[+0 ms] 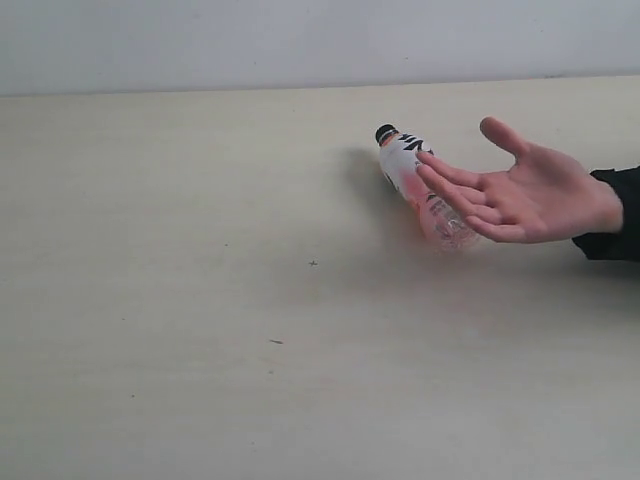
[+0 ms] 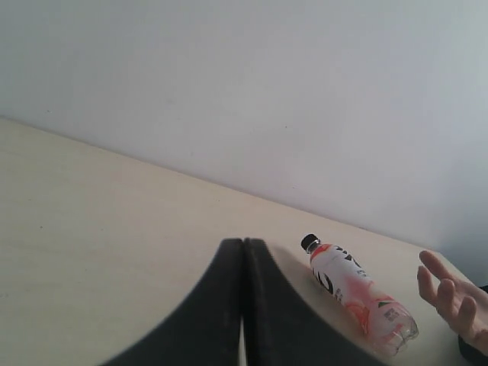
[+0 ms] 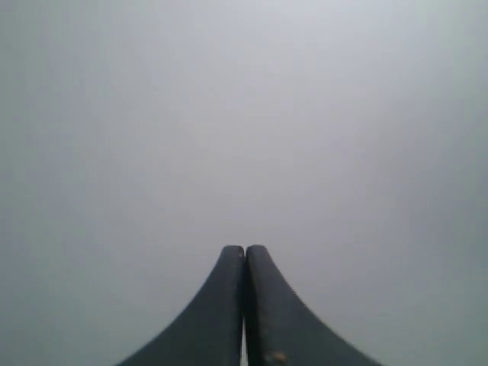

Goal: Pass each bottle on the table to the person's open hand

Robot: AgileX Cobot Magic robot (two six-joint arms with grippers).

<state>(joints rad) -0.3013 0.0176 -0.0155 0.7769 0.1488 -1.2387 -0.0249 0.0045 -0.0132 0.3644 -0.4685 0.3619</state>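
Note:
One pink-tinted bottle point(image 1: 418, 185) with a black cap lies on its side on the beige table point(image 1: 200, 300), cap toward the far wall; it also shows in the left wrist view point(image 2: 358, 301). A person's open hand point(image 1: 520, 192) reaches in from the right, palm up, fingers over the bottle's lower half. The other bottles are out of view. My left gripper point(image 2: 244, 244) is shut and empty, well short of the bottle. My right gripper point(image 3: 245, 250) is shut and empty, facing a plain grey wall. Neither gripper shows in the exterior view.
A pale grey wall point(image 1: 300, 40) runs behind the table's far edge. The person's dark sleeve point(image 1: 615, 215) sits at the right edge. Tiny dark specks point(image 1: 313, 263) dot the tabletop.

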